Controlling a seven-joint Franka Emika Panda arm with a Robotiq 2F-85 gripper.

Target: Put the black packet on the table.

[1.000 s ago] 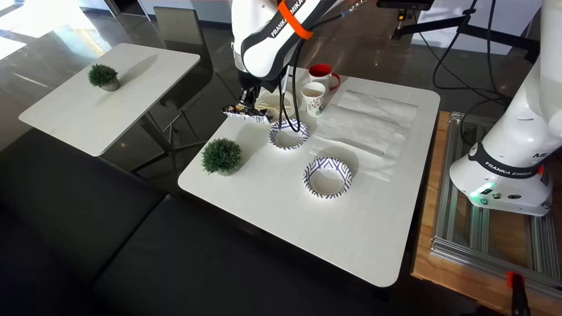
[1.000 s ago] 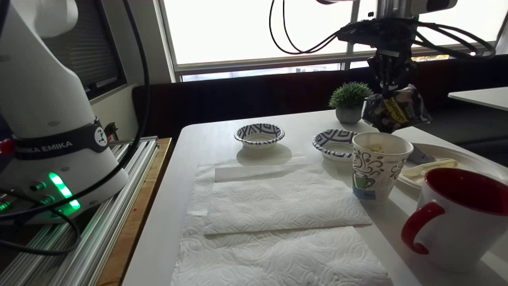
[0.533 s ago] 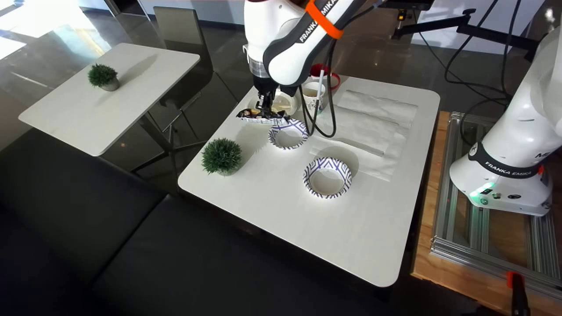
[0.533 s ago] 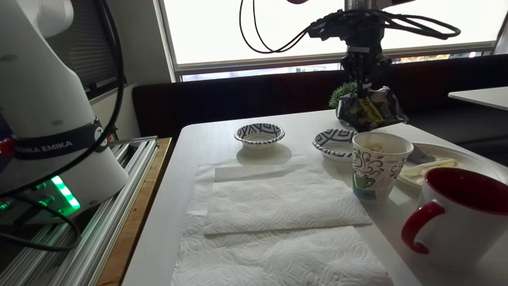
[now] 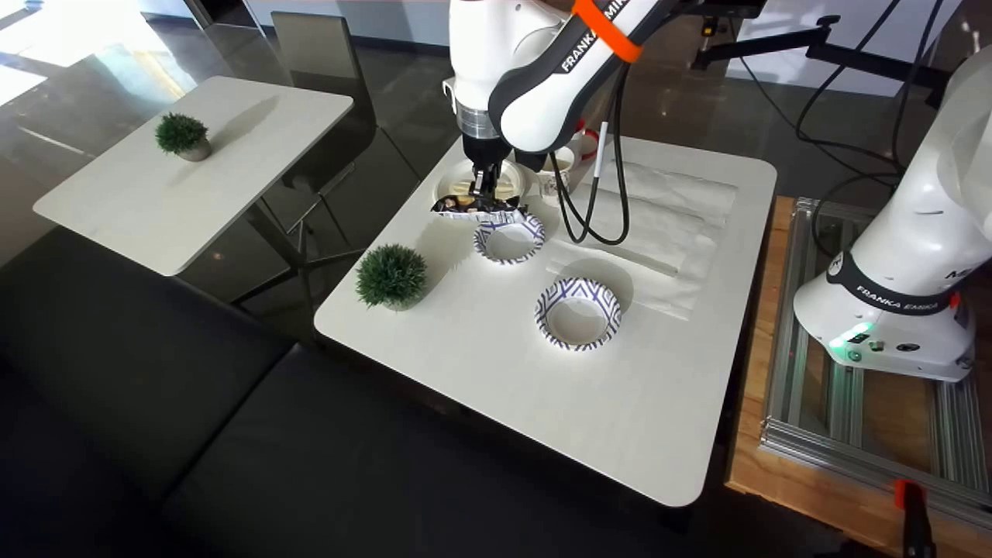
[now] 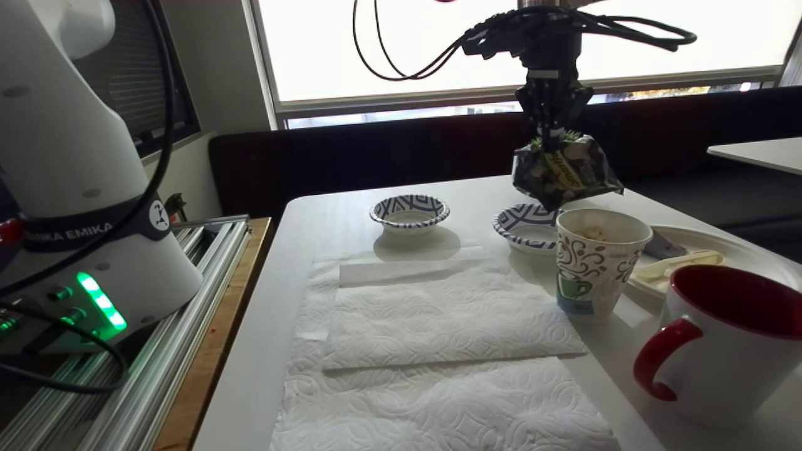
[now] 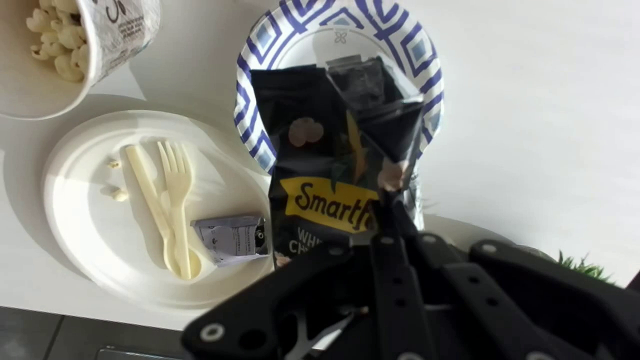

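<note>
Holding blk pkt (image 6: 569, 174) over tbl (image 5: 620, 411).

Red-handled mug (image 6: 730, 360) sits nr patterned cup (image 6: 595, 272) w/ popcorn (image 7: 70, 37).

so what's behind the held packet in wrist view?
Behind the black packet: a blue-patterned bowl and the white plate, its edge; both partly covered. Anything else it hides can't be seen.

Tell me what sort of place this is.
Likely a break room or casual eating area: a black bench runs beside the large white table, which holds patterned bowls and a plate with cutlery.
</note>
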